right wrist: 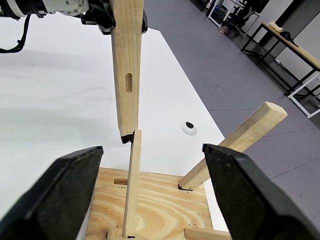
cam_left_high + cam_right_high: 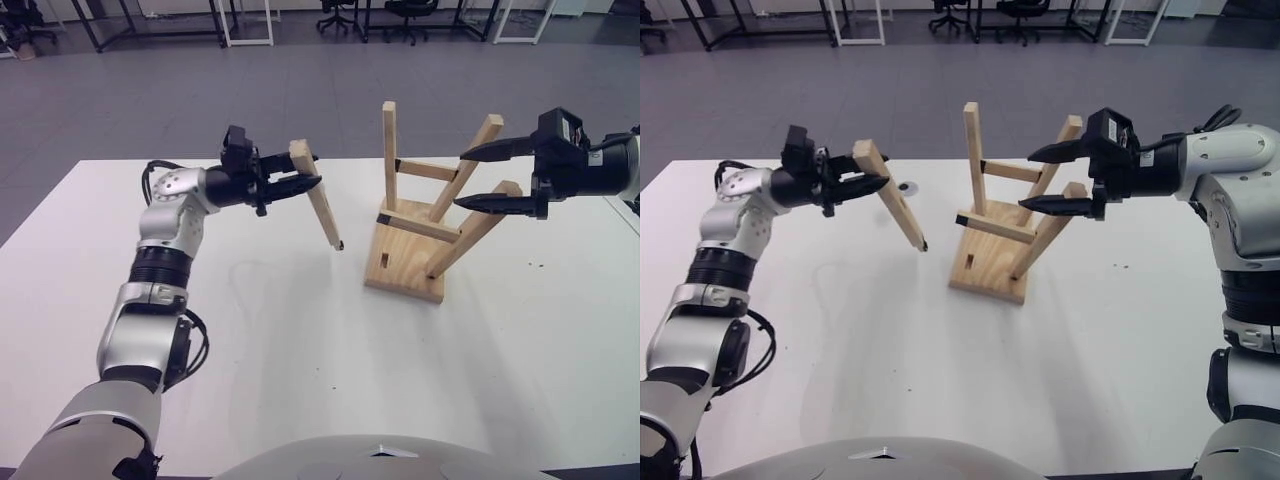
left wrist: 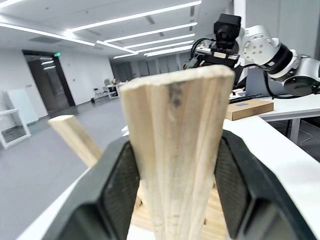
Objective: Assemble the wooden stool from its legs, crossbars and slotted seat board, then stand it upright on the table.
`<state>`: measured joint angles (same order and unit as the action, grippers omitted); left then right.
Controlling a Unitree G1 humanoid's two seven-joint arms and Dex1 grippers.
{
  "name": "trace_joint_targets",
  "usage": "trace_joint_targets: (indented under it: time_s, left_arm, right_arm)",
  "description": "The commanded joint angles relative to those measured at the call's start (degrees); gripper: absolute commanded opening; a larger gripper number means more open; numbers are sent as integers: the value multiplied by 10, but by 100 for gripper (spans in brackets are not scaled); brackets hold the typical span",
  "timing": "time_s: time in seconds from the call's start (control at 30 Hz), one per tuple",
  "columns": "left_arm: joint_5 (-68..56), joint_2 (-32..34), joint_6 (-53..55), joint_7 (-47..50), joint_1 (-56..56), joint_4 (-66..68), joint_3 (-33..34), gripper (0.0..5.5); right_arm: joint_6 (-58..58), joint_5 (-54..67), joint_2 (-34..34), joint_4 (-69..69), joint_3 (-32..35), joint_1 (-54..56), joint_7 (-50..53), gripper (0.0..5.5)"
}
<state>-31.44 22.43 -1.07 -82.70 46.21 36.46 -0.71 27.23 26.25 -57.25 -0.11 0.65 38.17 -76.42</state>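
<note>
The stool (image 2: 405, 262) lies upside down right of the table's middle, its slotted seat board (image 1: 155, 210) flat on the table. Three legs stick up from it, joined by crossbars (image 2: 428, 170). One free seat slot (image 2: 384, 261) faces up near the front left corner. My left gripper (image 2: 312, 170) is shut on the top end of a loose wooden leg (image 2: 325, 210), which hangs slanted in the air left of the stool, lower end toward it. My right gripper (image 2: 460, 178) stands open at the stool's right side, its fingers (image 1: 65, 200) spread above and below a slanted leg (image 1: 240, 142) without touching it.
The white table (image 2: 300, 360) has free room in front of and left of the stool. A round cable hole (image 2: 905, 187) sits near the far edge behind the held leg. Grey floor, desks and chairs lie beyond.
</note>
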Motion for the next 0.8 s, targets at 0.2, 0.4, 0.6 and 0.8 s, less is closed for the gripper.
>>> trace_joint_targets:
  time_s: [0.2, 0.4, 0.6, 0.8]
  left_arm:
    - [-4, -55, -67, -61, 20, 65, 48, 204]
    - [25, -60, -96, -96, 0, 80, 28, 204]
    - [24, -81, -126, -98, 2, 91, 1, 204]
    - [18, -82, -150, -98, 24, 91, -6, 204]
  right_arm:
    - [-39, -21, 26, 40, -21, 28, -27, 373]
    - [-50, -23, 34, 53, -22, 30, -40, 373]
    - [-10, -11, 41, -12, -21, 20, -14, 373]
    - [10, -17, 49, 2, -32, 58, -10, 373]
